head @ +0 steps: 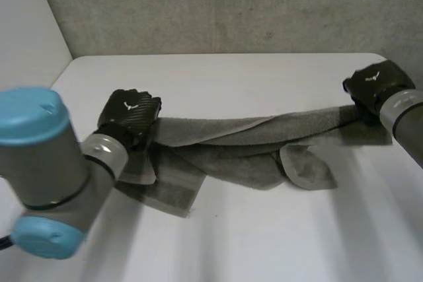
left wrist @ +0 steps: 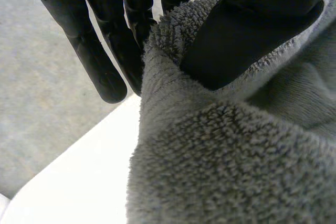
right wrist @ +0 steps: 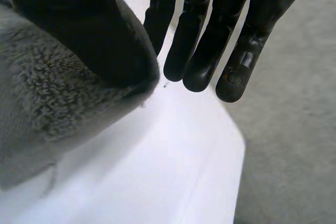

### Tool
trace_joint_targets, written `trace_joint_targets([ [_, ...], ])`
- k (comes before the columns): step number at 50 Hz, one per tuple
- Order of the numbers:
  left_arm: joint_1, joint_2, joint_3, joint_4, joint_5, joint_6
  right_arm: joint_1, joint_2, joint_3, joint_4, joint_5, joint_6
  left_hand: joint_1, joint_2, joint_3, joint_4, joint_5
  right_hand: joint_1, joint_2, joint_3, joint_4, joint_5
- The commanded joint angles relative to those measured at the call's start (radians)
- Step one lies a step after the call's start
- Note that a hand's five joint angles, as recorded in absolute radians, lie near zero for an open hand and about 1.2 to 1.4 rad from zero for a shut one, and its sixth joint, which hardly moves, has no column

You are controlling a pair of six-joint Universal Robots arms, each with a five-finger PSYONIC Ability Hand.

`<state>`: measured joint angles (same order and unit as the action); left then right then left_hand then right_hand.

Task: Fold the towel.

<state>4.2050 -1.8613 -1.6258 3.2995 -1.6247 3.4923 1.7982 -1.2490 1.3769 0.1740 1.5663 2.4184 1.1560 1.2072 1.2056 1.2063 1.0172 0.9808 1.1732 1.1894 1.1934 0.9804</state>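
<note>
Towel (head: 244,142), grey terry, strung lengthwise across the white counter (head: 264,229) between the two hands. One end is toward the counter's left edge, the other by its right edge.

Head view: the left hand (head: 129,118) takes the left end and the right hand (head: 375,86) the right end. The upper edge runs fairly taut between them. The rest sags in loose folds onto the middle of the counter, with a flap lying flat below the left hand. Holding it by both ends looks meant to pull one long edge straight before laying it over.

Left wrist view: the thumb presses down on the pile and the straight fingers (left wrist: 107,64) run behind the edge, so the cloth is pinched between them. The counter's edge shows beneath.

Right wrist view: the thumb is bedded in the towel's end and the fingers (right wrist: 210,51) are straight, close together, just beyond it. The cloth appears nipped against the innermost of them, though the contact itself is hidden. This end hangs well above the counter near its far right corner.
</note>
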Motion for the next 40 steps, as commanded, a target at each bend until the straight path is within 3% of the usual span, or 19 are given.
trace_joint_targets([
  [1, 0.131, 0.027, 0.026, -0.375, 0.157, 0.12, -0.005, -0.009, 0.047, 0.267, -0.06, -0.174, 0.24, 0.189, 0.191, 0.19, 0.205, 0.415, 0.223, 0.207, 0.203, 0.241],
  [4, 0.159, 0.011, 0.038, -0.446, 0.164, 0.192, -0.003, 0.003, 0.059, 0.335, -0.081, -0.24, 0.24, 0.189, 0.191, 0.19, 0.205, 0.415, 0.223, 0.207, 0.203, 0.241],
  [9, 0.199, -0.073, 0.081, -0.449, 0.164, 0.304, 0.007, 0.066, 0.033, 0.335, -0.088, -0.291, 0.24, 0.189, 0.191, 0.19, 0.205, 0.415, 0.223, 0.207, 0.203, 0.241],
  [15, 0.201, -0.179, 0.196, -0.386, 0.163, 0.324, 0.032, 0.199, -0.138, 0.273, -0.046, -0.285, 0.24, 0.189, 0.191, 0.19, 0.205, 0.415, 0.223, 0.207, 0.203, 0.241],
  [18, 0.194, -0.236, 0.288, -0.305, 0.161, 0.326, 0.044, 0.226, -0.203, 0.24, -0.023, -0.279, 0.24, 0.189, 0.191, 0.19, 0.205, 0.415, 0.223, 0.207, 0.203, 0.241],
  [20, 0.193, -0.257, 0.375, -0.14, 0.163, 0.323, 0.079, 0.266, -0.351, 0.136, 0.024, -0.245, 0.24, 0.189, 0.191, 0.19, 0.205, 0.415, 0.223, 0.207, 0.203, 0.241],
  [21, 0.193, -0.257, 0.376, -0.14, 0.163, 0.323, 0.079, 0.266, -0.352, 0.136, 0.024, -0.245, 0.24, 0.189, 0.191, 0.19, 0.205, 0.415, 0.223, 0.207, 0.203, 0.241],
  [23, 0.182, -0.254, 0.435, 0.105, 0.161, 0.298, 0.107, 0.275, -0.505, -0.041, 0.064, -0.159, 0.24, 0.189, 0.191, 0.19, 0.205, 0.415, 0.223, 0.207, 0.203, 0.241],
  [24, 0.182, -0.254, 0.435, 0.106, 0.161, 0.298, 0.107, 0.275, -0.506, -0.042, 0.064, -0.159, 0.24, 0.189, 0.191, 0.19, 0.205, 0.415, 0.223, 0.207, 0.203, 0.241],
  [26, 0.173, -0.236, 0.464, 0.439, 0.163, 0.243, 0.112, 0.232, -0.567, -0.338, 0.096, -0.046, 0.24, 0.189, 0.191, 0.19, 0.205, 0.415, 0.223, 0.207, 0.203, 0.241],
  [27, 0.173, -0.236, 0.465, 0.44, 0.163, 0.243, 0.112, 0.232, -0.567, -0.34, 0.097, -0.045, 0.24, 0.189, 0.191, 0.19, 0.205, 0.415, 0.223, 0.207, 0.203, 0.241],
  [29, 0.176, -0.175, 0.469, 0.706, 0.163, 0.156, 0.112, 0.14, -0.5, -0.627, 0.098, 0.008, 0.24, 0.189, 0.191, 0.19, 0.205, 0.415, 0.223, 0.207, 0.203, 0.241],
  [33, 0.187, -0.125, 0.465, 0.772, 0.163, 0.075, 0.112, 0.066, -0.414, -0.768, 0.095, -0.01, 0.24, 0.189, 0.191, 0.19, 0.205, 0.415, 0.223, 0.207, 0.203, 0.241],
  [40, 0.216, -0.108, 0.422, 0.663, 0.167, -0.007, 0.113, 0.051, -0.302, -0.628, 0.052, -0.03, 0.24, 0.189, 0.191, 0.19, 0.205, 0.415, 0.223, 0.207, 0.203, 0.241],
])
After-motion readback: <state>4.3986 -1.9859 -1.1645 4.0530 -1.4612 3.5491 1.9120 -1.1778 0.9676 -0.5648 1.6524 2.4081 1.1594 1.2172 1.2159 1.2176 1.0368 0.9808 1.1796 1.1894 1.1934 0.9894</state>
